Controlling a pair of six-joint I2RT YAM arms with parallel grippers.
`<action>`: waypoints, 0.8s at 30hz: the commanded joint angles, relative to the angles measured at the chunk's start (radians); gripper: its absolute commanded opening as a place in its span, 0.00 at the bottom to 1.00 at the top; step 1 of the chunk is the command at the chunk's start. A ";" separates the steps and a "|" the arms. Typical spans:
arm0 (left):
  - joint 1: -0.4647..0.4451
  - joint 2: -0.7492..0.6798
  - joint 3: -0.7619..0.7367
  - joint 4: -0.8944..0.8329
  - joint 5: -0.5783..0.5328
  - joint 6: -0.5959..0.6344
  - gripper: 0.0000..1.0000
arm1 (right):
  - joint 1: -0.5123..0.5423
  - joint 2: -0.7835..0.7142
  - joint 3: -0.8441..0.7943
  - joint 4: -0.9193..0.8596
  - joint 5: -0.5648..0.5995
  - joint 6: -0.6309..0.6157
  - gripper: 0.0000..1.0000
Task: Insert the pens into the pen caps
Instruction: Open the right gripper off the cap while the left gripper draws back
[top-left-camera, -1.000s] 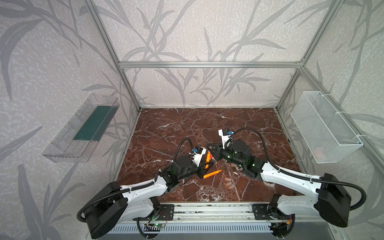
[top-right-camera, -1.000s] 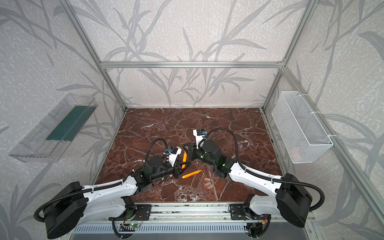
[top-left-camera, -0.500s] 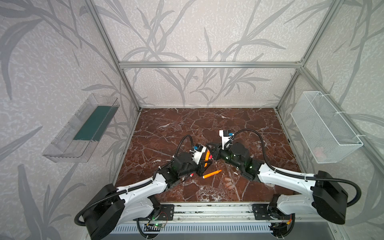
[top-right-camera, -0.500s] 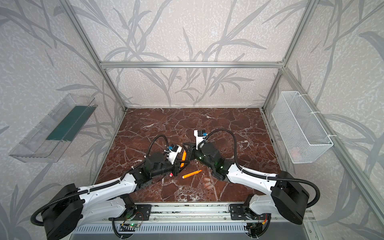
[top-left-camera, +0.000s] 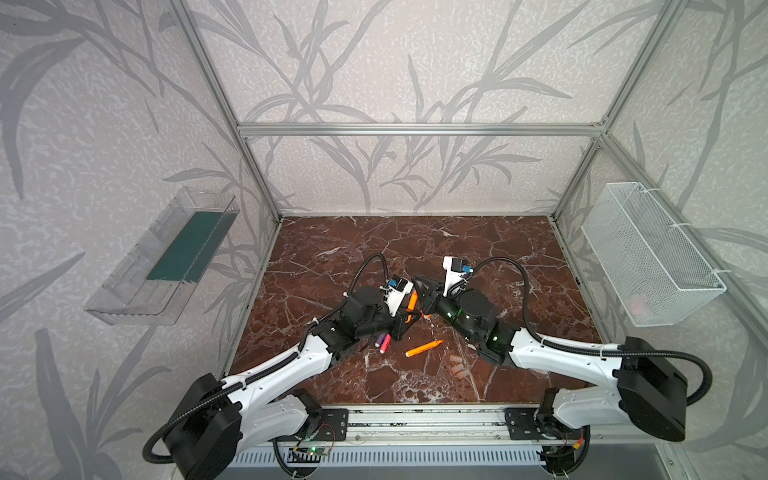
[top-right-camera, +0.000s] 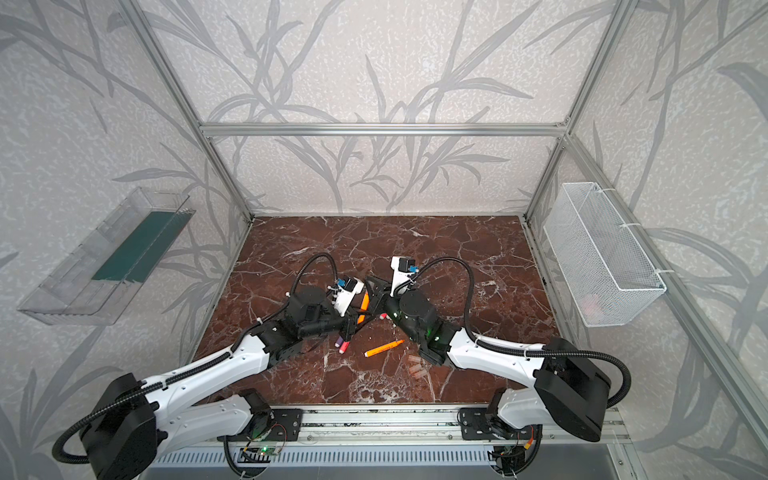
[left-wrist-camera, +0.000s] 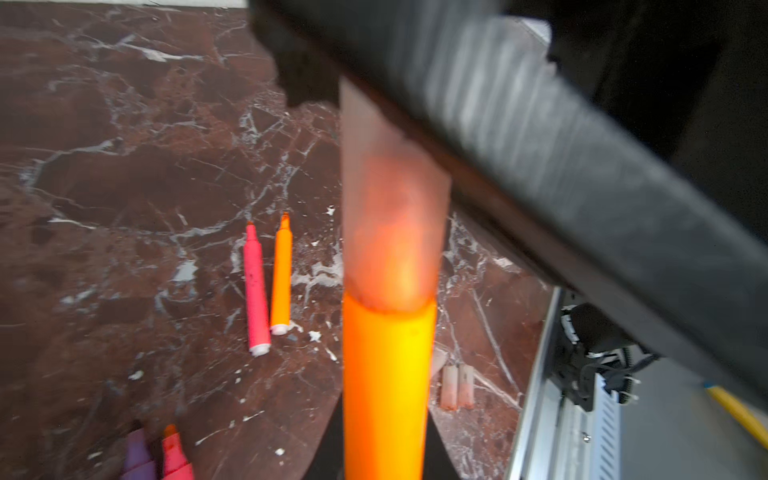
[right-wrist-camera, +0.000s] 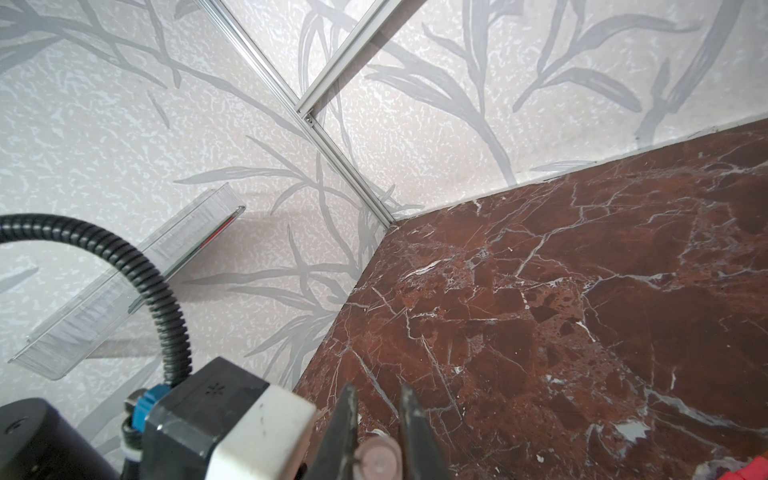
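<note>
My left gripper (top-left-camera: 409, 320) (left-wrist-camera: 384, 461) is shut on an orange pen (top-left-camera: 412, 302) (left-wrist-camera: 384, 374) that stands tilted above the table. My right gripper (top-left-camera: 420, 291) (right-wrist-camera: 376, 415) is shut on a translucent pinkish pen cap (right-wrist-camera: 376, 457). In the left wrist view that pen cap (left-wrist-camera: 390, 216) sits over the orange pen's tip, with a right finger (left-wrist-camera: 540, 166) lying across it. Loose on the table lie another orange pen (top-left-camera: 424, 348) (top-right-camera: 383, 348), a purple pen (top-left-camera: 379, 340) and a pink pen (top-left-camera: 386, 343). A pink pen (left-wrist-camera: 255, 291) and an orange pen (left-wrist-camera: 281, 278) lie side by side.
A few loose caps (top-left-camera: 457, 365) (left-wrist-camera: 457, 386) lie on the marble table (top-left-camera: 478, 249) near the right arm. A clear tray (top-left-camera: 166, 257) hangs on the left wall and a white wire basket (top-left-camera: 648, 253) on the right wall. A metal rail (top-left-camera: 415, 428) runs along the front edge.
My left gripper has moved a little toward the back with the orange pen, closer to the right gripper. The right arm has hardly moved.
</note>
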 joint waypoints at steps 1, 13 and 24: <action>0.082 0.008 0.160 0.214 -0.379 -0.013 0.00 | 0.127 0.063 -0.061 -0.195 -0.258 0.021 0.00; 0.366 0.057 0.157 0.394 0.118 -0.303 0.00 | 0.133 0.091 -0.134 -0.013 -0.318 -0.028 0.00; 0.389 -0.020 0.113 0.273 0.057 -0.171 0.00 | 0.134 0.042 -0.100 -0.090 -0.216 -0.032 0.00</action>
